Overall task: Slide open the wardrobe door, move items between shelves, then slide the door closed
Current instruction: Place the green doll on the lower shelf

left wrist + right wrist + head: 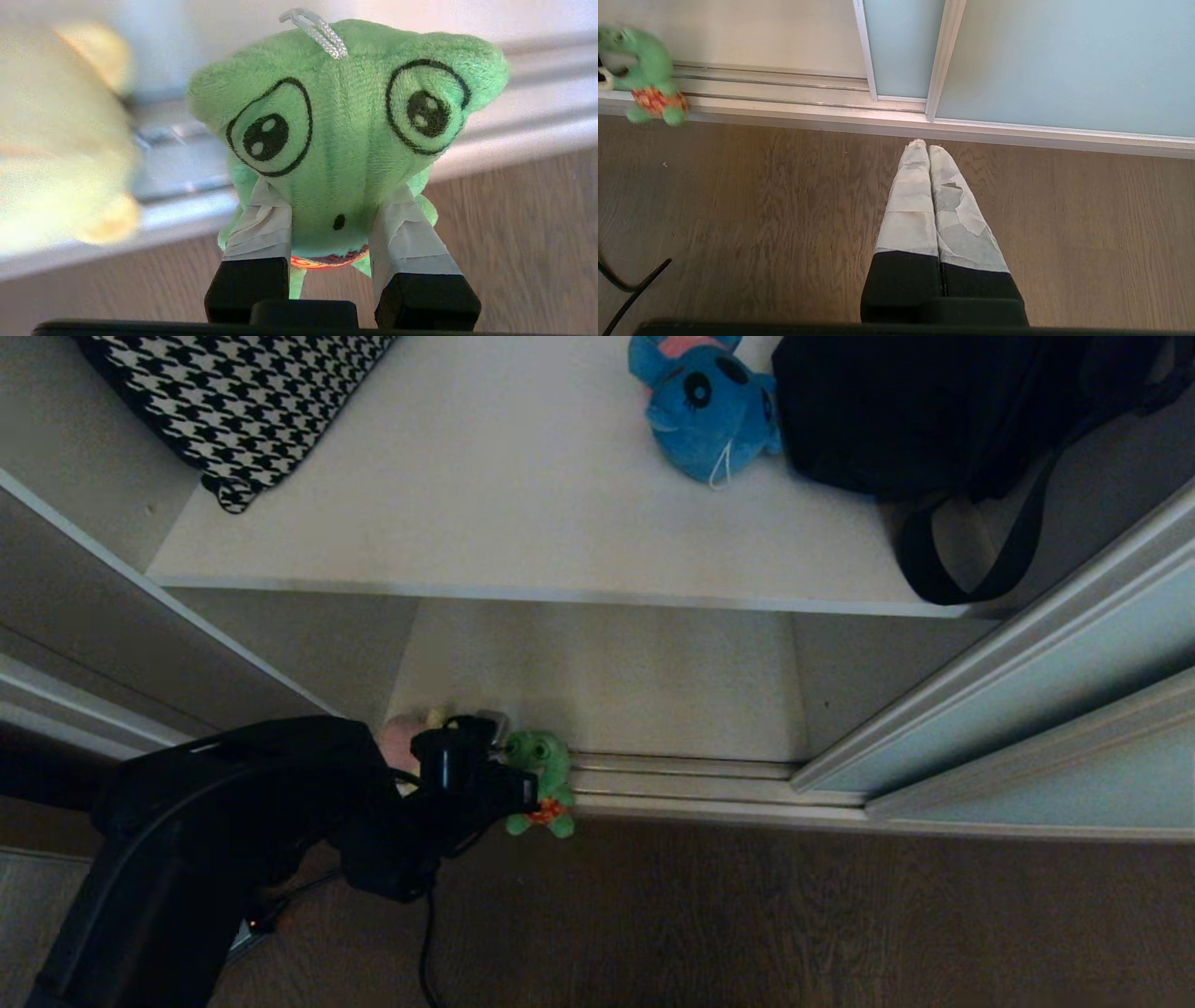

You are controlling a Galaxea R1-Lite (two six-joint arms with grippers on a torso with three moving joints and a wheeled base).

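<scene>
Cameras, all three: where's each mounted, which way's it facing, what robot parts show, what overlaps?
Head view: on the robot's head, looking down into the open wardrobe at the upper shelf, the blue plush toy and the floor; the left arm shows lower left.
Left wrist view: behind the left gripper, jaws clamped on the green frog plush.
Right wrist view: behind the right gripper, jaws together, facing the floor and the sliding wardrobe door.
Shared: the frog shows in all three.

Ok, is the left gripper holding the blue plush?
No, the left gripper grips the green plush; the blue plush lies on the upper shelf.
</scene>
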